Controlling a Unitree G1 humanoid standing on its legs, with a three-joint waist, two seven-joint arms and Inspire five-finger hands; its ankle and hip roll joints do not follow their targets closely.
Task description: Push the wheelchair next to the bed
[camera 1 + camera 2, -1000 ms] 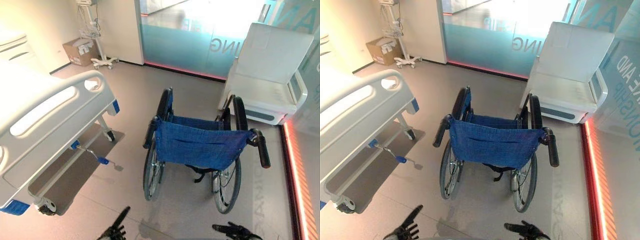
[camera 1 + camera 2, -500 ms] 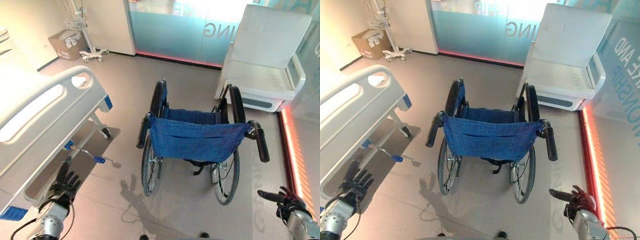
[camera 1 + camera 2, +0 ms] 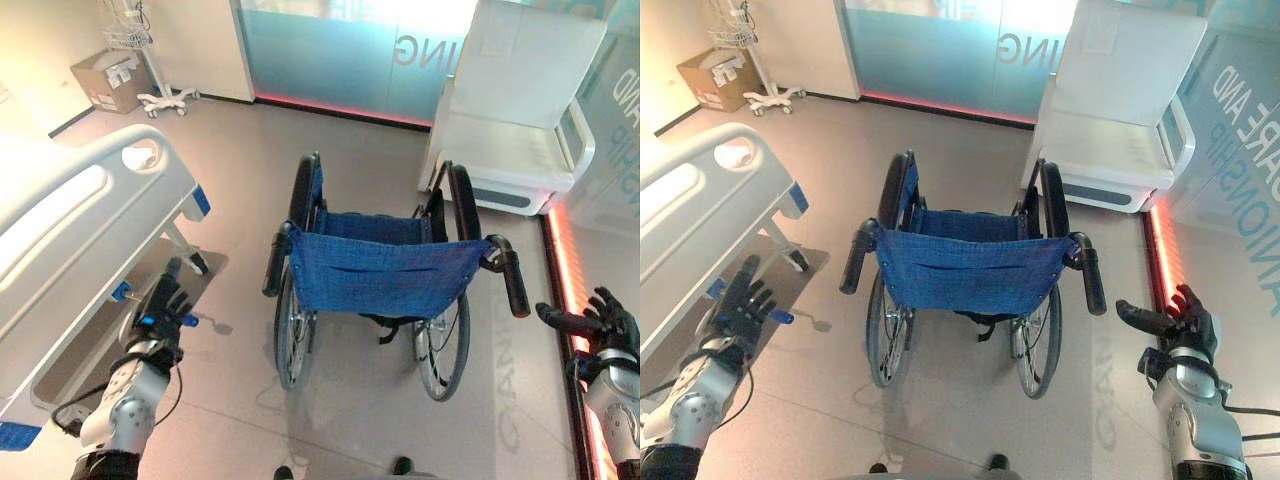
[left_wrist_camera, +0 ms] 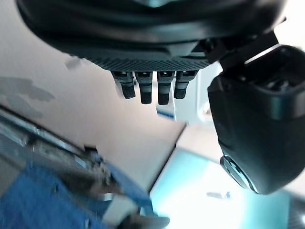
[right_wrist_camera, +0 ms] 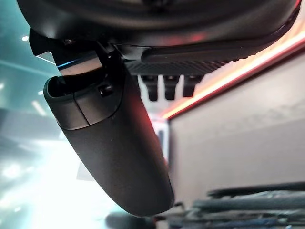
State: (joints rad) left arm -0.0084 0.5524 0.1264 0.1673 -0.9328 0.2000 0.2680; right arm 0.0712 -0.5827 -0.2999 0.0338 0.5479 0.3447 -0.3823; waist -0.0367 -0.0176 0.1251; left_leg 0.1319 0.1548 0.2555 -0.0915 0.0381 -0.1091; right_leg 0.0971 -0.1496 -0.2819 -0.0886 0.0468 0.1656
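Observation:
A wheelchair (image 3: 385,275) with a blue cloth back and black push handles stands on the floor in the middle, its back towards me. The white hospital bed (image 3: 70,225) with blue corner pieces lies at the left. My left hand (image 3: 165,305) is raised at the lower left, fingers straight, apart from the wheelchair's left handle (image 3: 276,262). My right hand (image 3: 605,320) is raised at the right with fingers spread, a short way right of the right handle (image 3: 512,282). Neither hand touches anything.
A white reclining chair (image 3: 520,110) stands behind the wheelchair at the back right. A glass partition with a red light strip (image 3: 340,60) runs along the back. A cardboard box (image 3: 108,80) and a wheeled stand (image 3: 160,95) sit at the back left.
Both arms have risen: the left hand has come up and in towards the wheelchair, the right hand higher beside the right handle. The camera has shifted, and the wheelchair has stayed put.

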